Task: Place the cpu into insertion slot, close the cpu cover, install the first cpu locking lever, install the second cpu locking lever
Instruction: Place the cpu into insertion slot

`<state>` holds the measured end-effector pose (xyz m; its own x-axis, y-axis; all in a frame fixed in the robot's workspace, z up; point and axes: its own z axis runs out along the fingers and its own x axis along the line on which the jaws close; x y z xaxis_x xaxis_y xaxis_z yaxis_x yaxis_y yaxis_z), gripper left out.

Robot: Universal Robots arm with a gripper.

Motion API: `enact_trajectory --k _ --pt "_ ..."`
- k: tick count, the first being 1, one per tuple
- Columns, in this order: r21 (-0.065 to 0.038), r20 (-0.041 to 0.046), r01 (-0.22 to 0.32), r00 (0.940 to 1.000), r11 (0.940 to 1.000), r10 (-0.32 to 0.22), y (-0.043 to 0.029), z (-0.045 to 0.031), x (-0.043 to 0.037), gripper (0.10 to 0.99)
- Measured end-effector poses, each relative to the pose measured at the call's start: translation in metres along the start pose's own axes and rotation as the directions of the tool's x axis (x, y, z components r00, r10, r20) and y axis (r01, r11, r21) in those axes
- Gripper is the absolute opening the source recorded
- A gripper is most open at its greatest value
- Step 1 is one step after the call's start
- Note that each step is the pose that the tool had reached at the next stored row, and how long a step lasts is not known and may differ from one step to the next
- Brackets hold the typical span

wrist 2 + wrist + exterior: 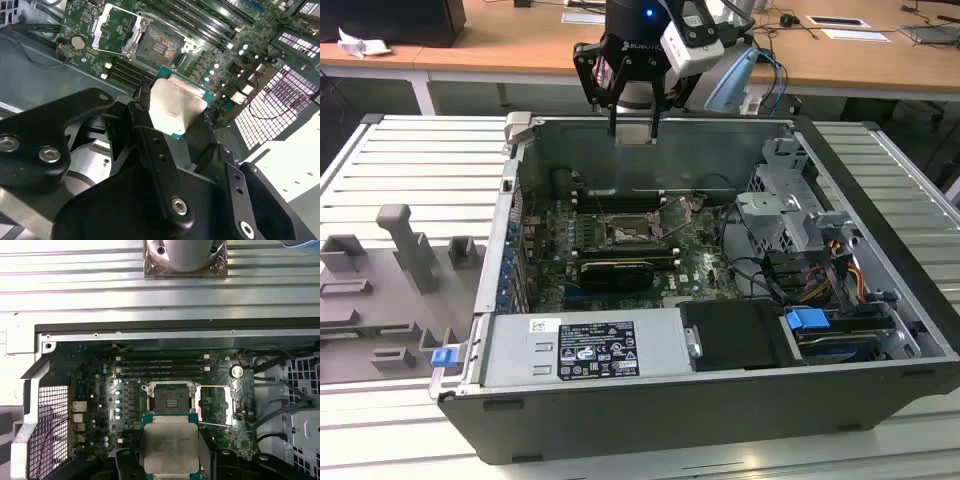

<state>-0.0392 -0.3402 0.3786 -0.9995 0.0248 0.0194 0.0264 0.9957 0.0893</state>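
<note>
My gripper (633,128) hangs above the motherboard in the open computer case, shut on the cpu (170,445). The cpu is a flat square chip with a silvery top plate and a green edge, also seen in the second wrist view (175,102) between the black fingers (145,125). Below it on the motherboard, the insertion slot (170,402) lies bare, its dark pin field showing in the other views (161,44) (625,235). The cpu cover (215,402) (112,27) is swung open beside the slot. Chip and slot are well apart.
The open case (650,125) lies on a slatted metal table. Inside are long memory slots (162,367), a black graphics card (617,272), a power supply (585,348), a drive cage (790,215) and cables. Grey fixture blocks (410,250) stand at the exterior view's left.
</note>
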Motion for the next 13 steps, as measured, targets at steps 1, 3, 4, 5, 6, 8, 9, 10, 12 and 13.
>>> enact_trajectory --k 1,3,4,5,6,8,9,10,12,13 --pt "0.0 0.0005 -0.005 1.0 1.0 0.005 0.0 0.0 0.0 0.529" --pt "0.0 0.0016 -0.017 0.9999 0.9999 0.017 0.0 0.0 0.0 0.529" --pt "0.0 0.0017 -0.019 0.9998 0.9998 0.019 0.0 0.0 0.0 0.529" --pt "0.0 0.0021 -0.023 0.9997 0.9997 0.023 0.0 0.0 0.0 0.529" --pt "-0.001 0.0024 -0.026 0.9997 0.9997 0.026 0.0 0.0 0.0 0.529" --pt "-0.001 0.0028 -0.031 0.9995 0.9995 0.031 0.0 0.0 0.0 0.529" --pt "-0.001 0.0031 -0.034 0.9994 0.9994 0.034 0.0 0.0 0.0 0.529" --pt "-0.001 0.0033 -0.036 0.9993 0.9993 0.036 0.0 0.0 0.0 0.529" --pt "-0.001 0.0037 -0.042 0.9991 0.9991 0.042 0.0 0.0 0.0 0.529" --pt "-0.001 0.0041 -0.046 0.999 0.999 0.046 0.0 0.0 0.0 0.529"
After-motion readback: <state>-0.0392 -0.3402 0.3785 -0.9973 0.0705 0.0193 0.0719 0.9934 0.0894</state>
